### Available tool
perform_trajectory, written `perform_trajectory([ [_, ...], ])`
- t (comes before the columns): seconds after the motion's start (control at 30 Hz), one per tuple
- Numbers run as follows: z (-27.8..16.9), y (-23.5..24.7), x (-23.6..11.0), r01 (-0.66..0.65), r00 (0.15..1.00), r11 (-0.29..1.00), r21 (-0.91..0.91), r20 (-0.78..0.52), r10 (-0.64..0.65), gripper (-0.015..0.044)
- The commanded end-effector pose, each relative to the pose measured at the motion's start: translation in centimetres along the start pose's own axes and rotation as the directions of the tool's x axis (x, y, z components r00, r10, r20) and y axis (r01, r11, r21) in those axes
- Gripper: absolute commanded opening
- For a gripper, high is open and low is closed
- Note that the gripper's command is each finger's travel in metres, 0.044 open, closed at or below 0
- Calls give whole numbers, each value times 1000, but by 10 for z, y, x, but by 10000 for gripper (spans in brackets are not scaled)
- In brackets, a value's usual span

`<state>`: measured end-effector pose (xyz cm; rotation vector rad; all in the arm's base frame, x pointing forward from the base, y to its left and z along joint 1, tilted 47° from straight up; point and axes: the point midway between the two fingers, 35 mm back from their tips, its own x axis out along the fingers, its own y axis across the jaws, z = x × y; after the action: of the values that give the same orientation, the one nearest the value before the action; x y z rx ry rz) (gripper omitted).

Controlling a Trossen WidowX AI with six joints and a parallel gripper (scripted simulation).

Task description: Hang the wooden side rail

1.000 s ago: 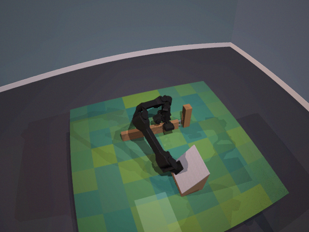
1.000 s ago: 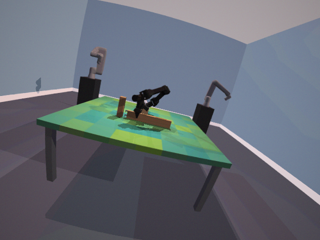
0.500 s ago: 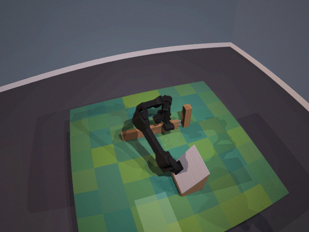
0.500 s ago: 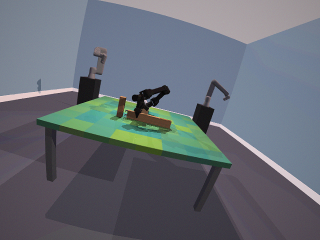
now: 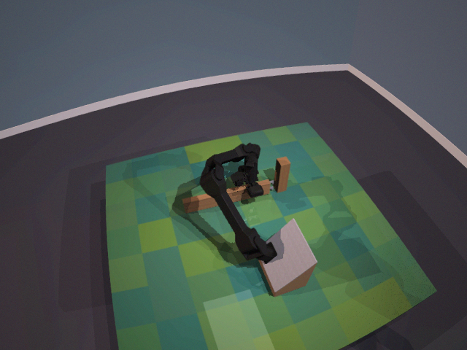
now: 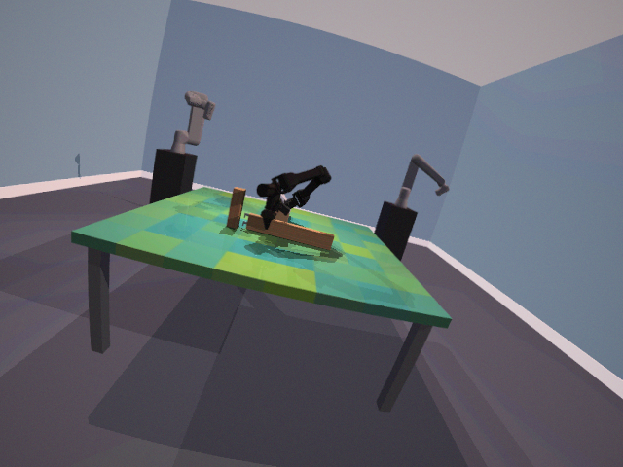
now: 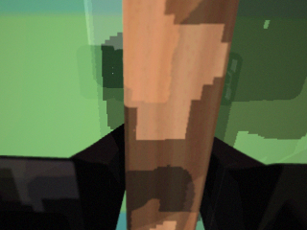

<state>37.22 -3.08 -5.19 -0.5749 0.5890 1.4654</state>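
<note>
The wooden side rail [image 5: 201,202] [image 6: 297,233] [image 7: 173,110] lies across the checkered table, its far end on the table top. My gripper [image 5: 255,189] [image 6: 266,217] [image 7: 159,128] is shut on the rail near its hook end, which is raised a little. The steel hooks [image 5: 272,183] show as small grey tips just short of the upright headboard post [image 5: 282,173] [image 6: 236,207]. The post's slot and pins are too small to make out. In the wrist view the rail runs up between my dark fingers.
A grey-topped wedge block [image 5: 290,257] sits at the arm's base. Two grey arms on black pedestals [image 6: 172,173] [image 6: 395,226] stand behind the table. The table edge [image 6: 261,290] is near the front.
</note>
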Motion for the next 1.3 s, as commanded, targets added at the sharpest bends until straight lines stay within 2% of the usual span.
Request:
perform_trajectory([
  [0.0,-1,-3,-7,16,1000,1000,-4,-3,-16,0],
  [1.27,-1,-3,-13,16,1000,1000,-4,-3,-16,0],
])
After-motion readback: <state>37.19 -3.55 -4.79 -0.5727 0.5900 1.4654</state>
